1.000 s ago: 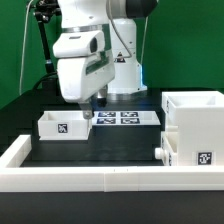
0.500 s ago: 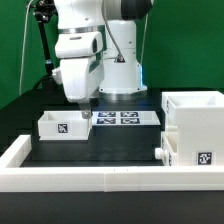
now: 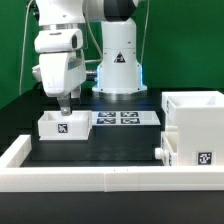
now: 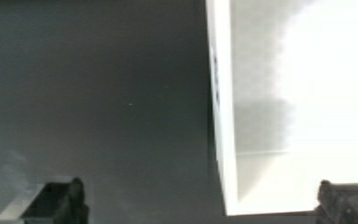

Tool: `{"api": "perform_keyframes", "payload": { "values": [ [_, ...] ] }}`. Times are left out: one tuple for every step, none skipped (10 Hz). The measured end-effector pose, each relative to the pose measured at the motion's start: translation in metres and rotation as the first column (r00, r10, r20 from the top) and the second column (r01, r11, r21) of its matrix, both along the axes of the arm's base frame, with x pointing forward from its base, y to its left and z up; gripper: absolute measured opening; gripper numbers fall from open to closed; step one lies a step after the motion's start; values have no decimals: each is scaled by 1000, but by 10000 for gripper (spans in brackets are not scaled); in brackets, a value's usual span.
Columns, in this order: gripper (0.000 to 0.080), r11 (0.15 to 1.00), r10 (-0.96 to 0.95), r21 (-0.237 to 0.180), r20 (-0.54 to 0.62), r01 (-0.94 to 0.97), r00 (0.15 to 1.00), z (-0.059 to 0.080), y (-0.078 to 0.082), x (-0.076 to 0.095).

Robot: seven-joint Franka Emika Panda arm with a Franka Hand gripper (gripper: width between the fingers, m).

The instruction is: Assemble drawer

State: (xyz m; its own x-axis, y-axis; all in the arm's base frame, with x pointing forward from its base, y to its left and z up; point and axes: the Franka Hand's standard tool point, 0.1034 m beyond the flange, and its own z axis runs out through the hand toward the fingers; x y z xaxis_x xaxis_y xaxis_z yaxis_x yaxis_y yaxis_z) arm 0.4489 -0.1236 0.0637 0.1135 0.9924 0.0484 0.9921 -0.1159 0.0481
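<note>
A small open-top white drawer box (image 3: 63,126) with a square tag on its front sits on the black table at the exterior view's left. My gripper (image 3: 63,107) hangs just above its front wall, empty. In the wrist view the fingertips (image 4: 55,203) stand wide apart, and the gripper (image 4: 199,205) is open, with the white box (image 4: 300,100) under one side and black table under the other. The tall housing (image 3: 198,118) stands at the exterior view's right. A second box with a knob (image 3: 160,152) sits at the housing's lower left side.
The marker board (image 3: 125,118) lies flat behind the small box, in front of the arm's base. A low white wall (image 3: 90,176) edges the table at the front and the exterior view's left.
The arm has swung toward the exterior view's left, from over the box's right end near the marker board to over the box's middle. The parts have not moved.
</note>
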Motion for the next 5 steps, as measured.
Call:
{"api": "perform_keyframes", "payload": {
  "values": [
    [648, 1000, 0, 0, -1, 0, 1000, 0, 0, 0],
    [648, 1000, -8, 1, -1, 8, 1000, -1, 0, 0],
    [648, 999, -39, 3, -3, 39, 999, -1, 0, 0],
    [648, 999, -52, 4, -4, 52, 999, -1, 0, 0],
    [648, 991, -135, 9, 3, 135, 991, 0, -3, -1]
  ]
}}
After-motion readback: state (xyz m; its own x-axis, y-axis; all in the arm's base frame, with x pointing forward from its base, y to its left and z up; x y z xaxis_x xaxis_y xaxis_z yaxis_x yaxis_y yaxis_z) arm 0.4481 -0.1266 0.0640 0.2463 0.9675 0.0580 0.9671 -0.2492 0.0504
